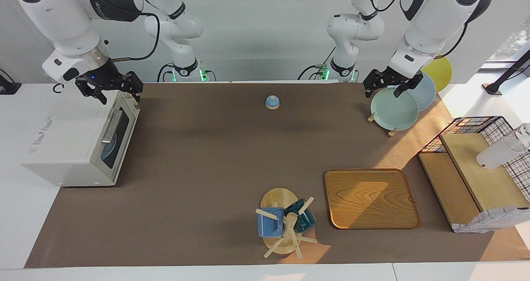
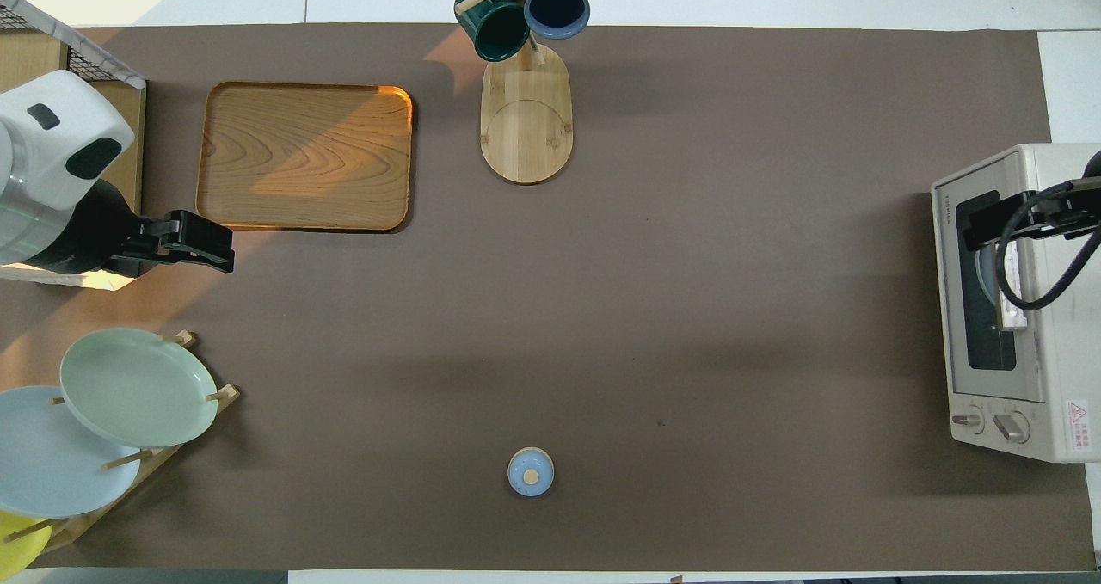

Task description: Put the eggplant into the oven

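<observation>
The white oven stands at the right arm's end of the table with its glass door shut; it also shows in the overhead view. Through the glass I see something round and bluish. The eggplant is not in view in either frame. My right gripper is open and empty, up over the oven's top edge above the door; it also shows in the overhead view. My left gripper is open and empty, waiting over the pale green plate in the plate rack.
A blue bell sits mid-table near the robots. A mug tree with two mugs and a wooden tray lie farther out. A wire-and-wood shelf stands at the left arm's end.
</observation>
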`<state>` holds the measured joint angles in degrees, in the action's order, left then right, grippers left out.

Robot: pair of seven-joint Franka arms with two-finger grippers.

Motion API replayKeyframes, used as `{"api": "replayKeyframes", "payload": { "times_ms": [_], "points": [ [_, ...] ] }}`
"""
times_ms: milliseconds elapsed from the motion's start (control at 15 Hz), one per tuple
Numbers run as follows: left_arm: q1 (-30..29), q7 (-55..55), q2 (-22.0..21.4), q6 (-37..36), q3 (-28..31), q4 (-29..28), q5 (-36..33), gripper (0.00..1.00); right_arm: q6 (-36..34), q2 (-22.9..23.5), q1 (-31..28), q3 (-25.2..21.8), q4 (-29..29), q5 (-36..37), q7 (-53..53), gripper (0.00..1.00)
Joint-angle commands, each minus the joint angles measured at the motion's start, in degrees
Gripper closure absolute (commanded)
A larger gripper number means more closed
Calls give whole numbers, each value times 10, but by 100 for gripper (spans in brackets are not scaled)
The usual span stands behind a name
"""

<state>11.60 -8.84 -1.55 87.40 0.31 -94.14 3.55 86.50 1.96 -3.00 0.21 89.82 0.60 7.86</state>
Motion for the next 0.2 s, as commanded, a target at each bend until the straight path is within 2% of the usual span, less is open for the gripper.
{"api": "replayKeyframes", "payload": {
  "times_ms": [0, 134],
  "points": [
    [-6, 5, -1, 0, -4, 0, -10, 0, -14, 2, -1, 1, -10, -10, -9, 0],
    [-6, 5, -1, 0, -4, 0, -10, 0, -14, 2, 0, 3, -10, -7, -8, 0]
  ]
}}
